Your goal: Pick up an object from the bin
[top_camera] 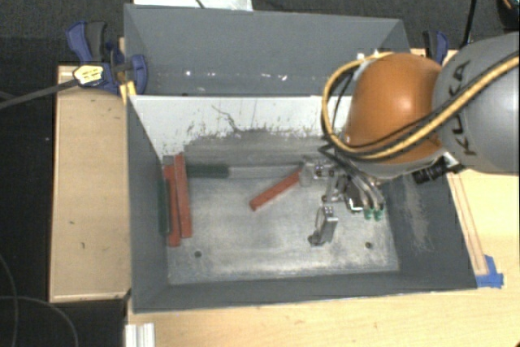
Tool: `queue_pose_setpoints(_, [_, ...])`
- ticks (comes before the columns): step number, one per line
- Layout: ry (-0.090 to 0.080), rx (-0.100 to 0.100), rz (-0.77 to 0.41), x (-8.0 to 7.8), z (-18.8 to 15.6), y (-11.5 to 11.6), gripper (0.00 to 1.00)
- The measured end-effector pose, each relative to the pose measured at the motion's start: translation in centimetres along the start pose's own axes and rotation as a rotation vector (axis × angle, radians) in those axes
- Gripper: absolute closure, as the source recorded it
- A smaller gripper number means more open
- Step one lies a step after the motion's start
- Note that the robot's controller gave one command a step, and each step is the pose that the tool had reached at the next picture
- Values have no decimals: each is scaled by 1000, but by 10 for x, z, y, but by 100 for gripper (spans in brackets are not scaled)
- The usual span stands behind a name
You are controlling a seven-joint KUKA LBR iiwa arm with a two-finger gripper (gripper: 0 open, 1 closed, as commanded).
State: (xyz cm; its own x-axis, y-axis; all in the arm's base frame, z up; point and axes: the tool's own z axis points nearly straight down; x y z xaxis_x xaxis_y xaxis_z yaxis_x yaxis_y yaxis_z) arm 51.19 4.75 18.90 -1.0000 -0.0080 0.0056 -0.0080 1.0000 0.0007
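The arm (487,118) reaches into the bin (268,53) from the view's right. Its round orange cover (390,101), looped by yellow-and-black cables (328,106), hangs over the right half of the floor. Below the cover the gripper (325,225) points down at the floor, right of the middle and toward the near wall, with its metal tip at or just above the bare, scuffed metal. Whether it is open or closed cannot be made out, and nothing can be seen in its hold. The nearest thing is an orange-red stick (275,193), which lies flat on the floor to the view's left of the gripper and a little farther back. It is slanted, with its lower end toward the middle of the bin and its upper end running up toward the grey metal parts under the cover. Whether that end touches them cannot be told. The stick is beside the gripper's tip, not under it, and a patch of bare floor lies between the two. Farther off, a dark pen (207,171) lies along the foot of the back wall. Well apart from the gripper, against the left wall, two red bars (179,203) lie side by side and lengthwise, with a dark green strip (162,207) just beside them on the wall side.
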Motion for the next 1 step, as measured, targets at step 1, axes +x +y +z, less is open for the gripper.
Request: queue_pose_setpoints(1, [-7, 0, -144, -78, 122, 14, 0])
